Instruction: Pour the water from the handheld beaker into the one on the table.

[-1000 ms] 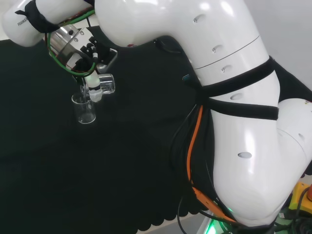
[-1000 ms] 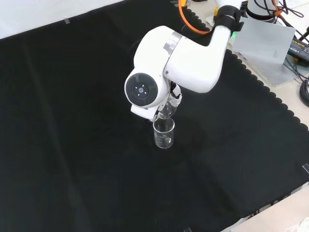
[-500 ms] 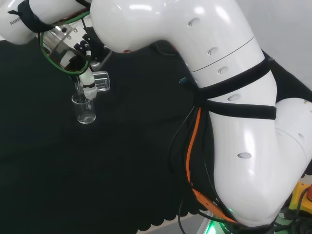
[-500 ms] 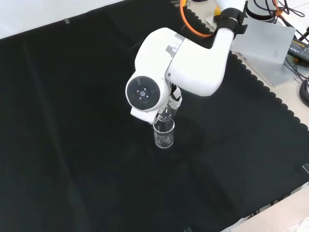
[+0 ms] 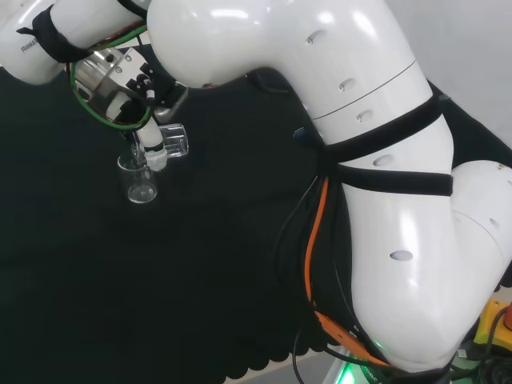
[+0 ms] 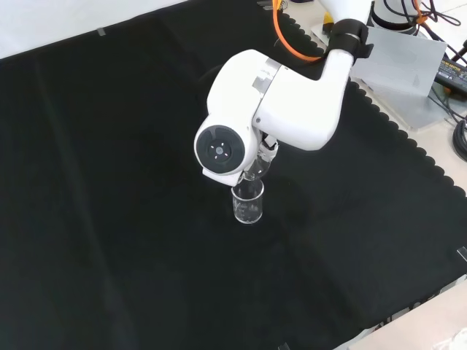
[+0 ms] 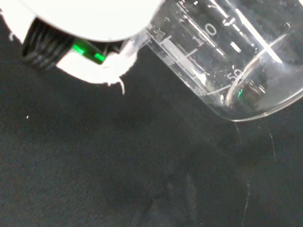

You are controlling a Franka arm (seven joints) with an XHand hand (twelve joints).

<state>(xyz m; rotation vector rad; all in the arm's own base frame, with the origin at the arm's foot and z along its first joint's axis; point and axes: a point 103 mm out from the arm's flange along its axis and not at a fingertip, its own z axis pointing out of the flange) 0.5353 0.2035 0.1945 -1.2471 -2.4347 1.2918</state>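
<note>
Glass is what I carry, and it asks for care. From the head view, my hand (image 5: pixel 148 136) has its fingers curled round the handheld beaker (image 5: pixel 174 141), which lies tipped almost on its side, its mouth toward the beaker on the bench (image 5: pixel 141 180) that stands upright on the black cloth (image 5: pixel 200 280) just below and to the left. From the front view, a big link of my arm (image 6: pixel 226 149) stands before the hand; the standing beaker (image 6: pixel 247 203) shows just under it, with the tilted one's lip (image 6: pixel 252 175) right above its rim. From the wrist view, the held beaker (image 7: pixel 222 61) looms close, its printed scale and round base plain; I cannot tell how much water is left in it. I judge this ware light, stiff, smooth and brittle: it could slip or crack, so the hold belongs round the middle of the wall, clear of the pouring lip.
</note>
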